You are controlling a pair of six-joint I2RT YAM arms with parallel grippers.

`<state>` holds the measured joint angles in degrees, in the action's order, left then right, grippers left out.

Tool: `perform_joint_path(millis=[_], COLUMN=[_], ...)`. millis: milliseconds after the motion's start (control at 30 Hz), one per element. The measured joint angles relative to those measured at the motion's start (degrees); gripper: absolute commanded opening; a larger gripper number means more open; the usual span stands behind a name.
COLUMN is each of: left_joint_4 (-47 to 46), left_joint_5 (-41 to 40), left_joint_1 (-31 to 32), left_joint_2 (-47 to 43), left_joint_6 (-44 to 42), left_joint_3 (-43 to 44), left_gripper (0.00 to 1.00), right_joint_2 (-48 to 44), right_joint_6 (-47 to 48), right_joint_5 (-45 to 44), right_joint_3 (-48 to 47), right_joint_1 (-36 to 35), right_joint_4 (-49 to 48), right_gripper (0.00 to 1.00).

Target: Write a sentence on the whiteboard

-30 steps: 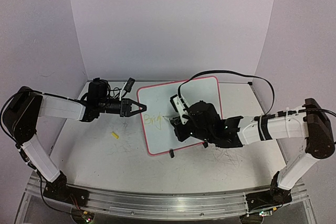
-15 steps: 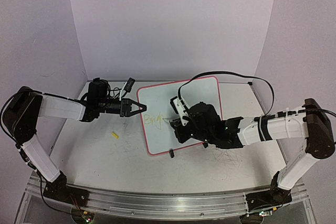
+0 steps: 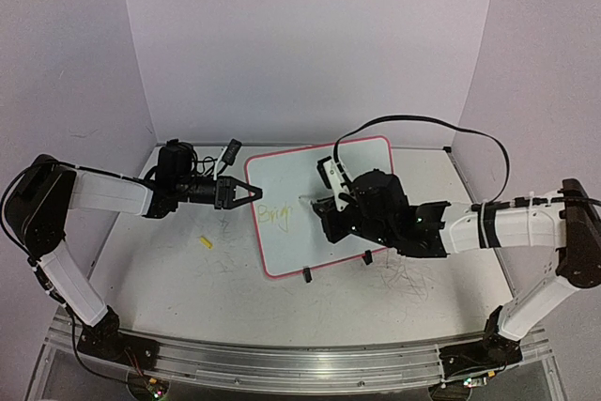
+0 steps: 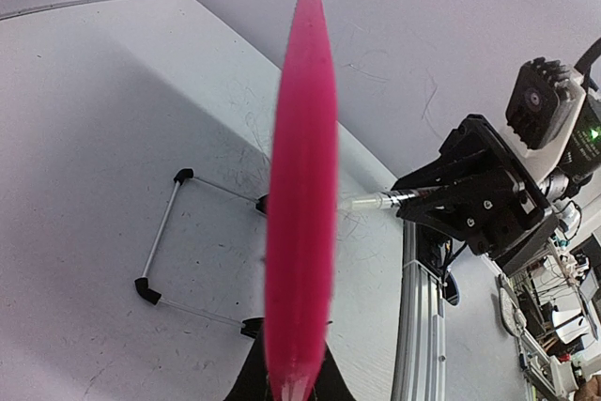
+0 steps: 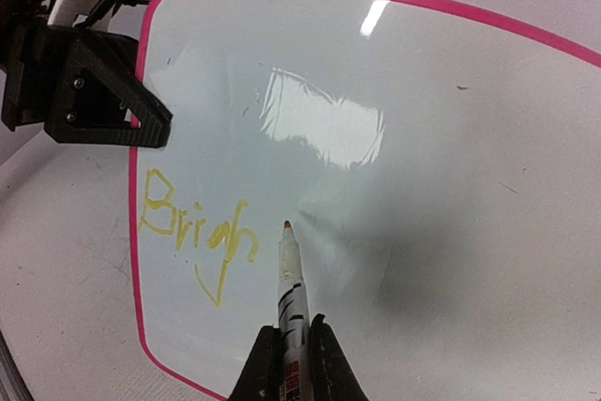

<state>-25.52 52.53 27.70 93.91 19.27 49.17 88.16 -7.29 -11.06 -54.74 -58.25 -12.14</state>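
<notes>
The whiteboard (image 3: 352, 161) is propped at a slant on the table, white with a pink rim (image 5: 134, 232). Yellow letters reading "Brigh" (image 5: 192, 232) stand near its left edge, the visible part of the sentence (image 3: 276, 214). My left gripper (image 3: 254, 193) is shut on the board's left rim, which shows edge-on as a pink blur (image 4: 300, 185) between its jaws (image 4: 296, 373). My right gripper (image 5: 293, 326) is shut on a white marker (image 5: 289, 288), also seen from above (image 3: 324, 202). The marker's orange tip (image 5: 285, 224) stands just right of the "h"; whether it touches the board I cannot tell.
A small yellow cap (image 3: 206, 242) lies on the scuffed table left of the board. Black clips (image 3: 306, 276) stick out at the board's near edge. A wire stand with black ends (image 4: 160, 260) shows in the left wrist view. The right arm's cable (image 3: 423, 124) loops over the back.
My right gripper with the marker has shifted right and slightly back, uncovering the end of the yellow letters. The left gripper and the board have not moved.
</notes>
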Motion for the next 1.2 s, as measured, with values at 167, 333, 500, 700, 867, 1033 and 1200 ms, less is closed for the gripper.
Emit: perform_joint_path(millis=[167, 333, 500, 700, 867, 1033, 1200], left_joint_4=[0.0, 0.0, 0.0, 0.0, 0.0, 0.0, 0.0], left_joint_5=[0.0, 0.0, 0.0, 0.0, 0.0, 0.0, 0.0], left_joint_1=[0.0, 0.0, 0.0, 0.0, 0.0, 0.0, 0.0], left_joint_2=[0.0, 0.0, 0.0, 0.0, 0.0, 0.0, 0.0], left_joint_6=[0.0, 0.0, 0.0, 0.0, 0.0, 0.0, 0.0], left_joint_3=[0.0, 0.0, 0.0, 0.0, 0.0, 0.0, 0.0], left_gripper=[0.00, 0.00, 0.00, 0.00, 0.00, 0.00, 0.00], right_joint_2=[1.3, 1.9, 2.4, 3.6, 3.7, 3.7, 3.7], right_joint_6=[0.5, 1.2, 1.5, 1.7, 1.7, 1.7, 1.7], right_joint_5=[0.1, 0.4, 1.0, 1.5, 1.1, 0.5, 0.4], right_joint_3=[-0.8, -1.2, -1.5, -2.2, -2.2, -2.2, -2.2], right_joint_1=[0.7, 0.7, 0.7, 0.7, 0.6, 0.6, 0.6], right_joint_4=[-0.3, -0.7, -0.8, -1.3, -1.5, -1.5, -1.5], right_gripper=[0.00, 0.00, 0.00, 0.00, 0.00, 0.00, 0.00])
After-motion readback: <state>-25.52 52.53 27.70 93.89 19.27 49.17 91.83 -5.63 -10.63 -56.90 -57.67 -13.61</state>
